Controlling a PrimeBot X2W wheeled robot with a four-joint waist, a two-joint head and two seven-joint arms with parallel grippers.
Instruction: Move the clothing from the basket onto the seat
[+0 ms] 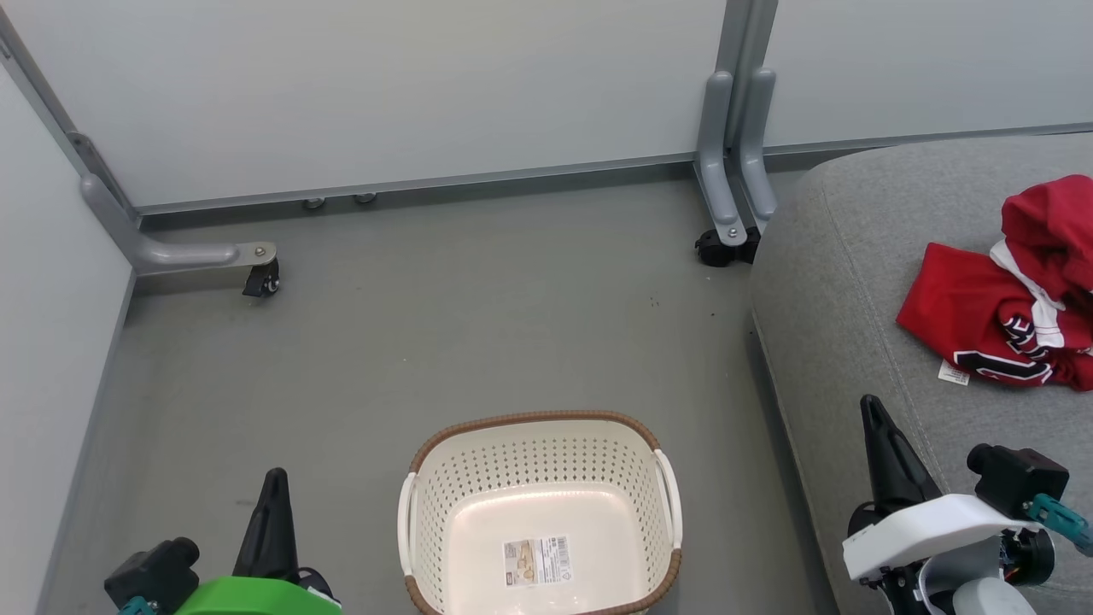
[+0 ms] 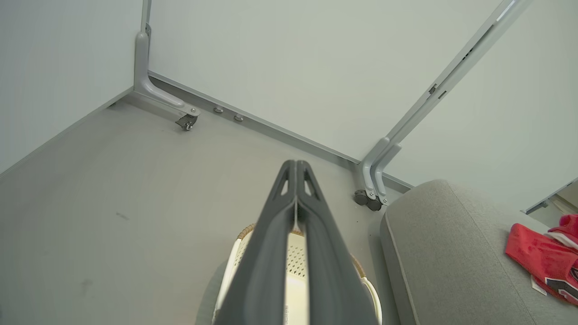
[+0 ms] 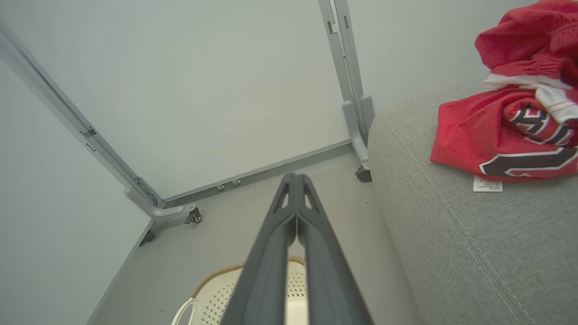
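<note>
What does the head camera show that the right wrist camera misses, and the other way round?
Head view: the whole inside of the basket, empty but for its label, plus the left claw and right claw from outside.
Right wrist view: the right claw's two fingers seen lengthwise, pressed together, and the wall frame much higher up.
Both: the basket, the grey seat, and the red clothing lying on it with a white tag.
</note>
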